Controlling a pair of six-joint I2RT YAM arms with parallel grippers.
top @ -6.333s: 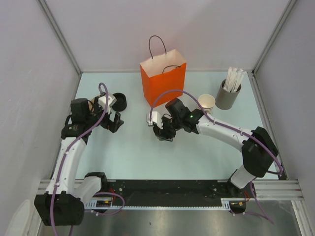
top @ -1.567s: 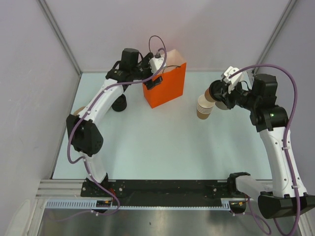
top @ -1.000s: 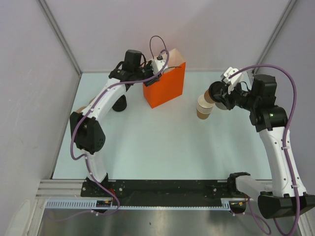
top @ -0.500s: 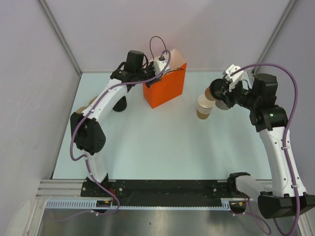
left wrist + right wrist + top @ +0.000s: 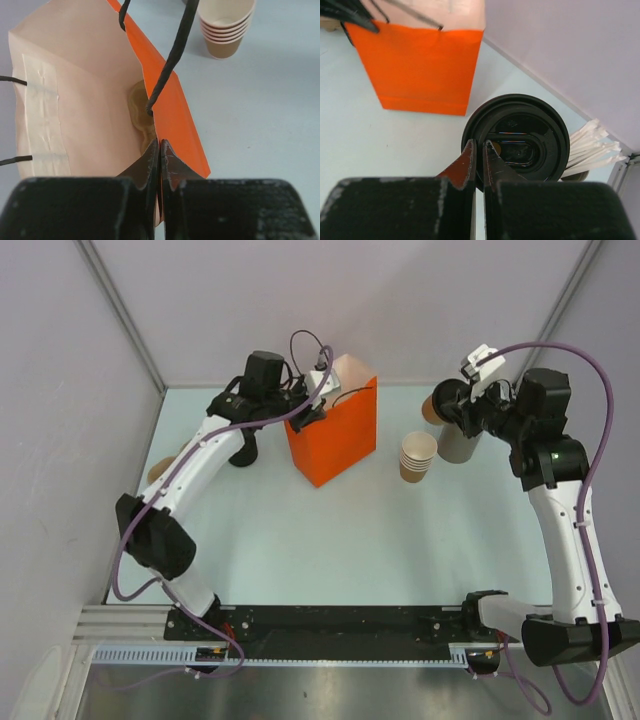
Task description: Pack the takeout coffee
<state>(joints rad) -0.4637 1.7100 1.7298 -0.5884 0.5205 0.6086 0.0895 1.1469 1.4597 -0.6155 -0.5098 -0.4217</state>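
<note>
The takeout coffee, a tan cup [image 5: 430, 408] capped with a black lid [image 5: 520, 137], hangs in the air at the back right. My right gripper [image 5: 478, 145] is shut on the lid's rim, and the cup body is hidden behind the lid in the right wrist view. The orange paper bag [image 5: 335, 435] stands tilted at the back centre with its mouth open. My left gripper [image 5: 159, 146] is shut on the top edge of the bag's orange wall, below a black cord handle [image 5: 172, 55]. Seen from above, the left gripper [image 5: 307, 412] sits at the bag's left upper corner.
A stack of tan cups [image 5: 418, 456] stands on the table to the right of the bag, below the held cup. Behind it is a grey cylinder [image 5: 462, 443] with white sticks [image 5: 592, 145]. Black lids [image 5: 243, 448] and a tan object [image 5: 158, 468] lie at the left.
The left gripper closed on the bag's edge and pulled it, tilting and shifting the bag. The right arm carried the lidded cup up and back, away from the cup stack.
</note>
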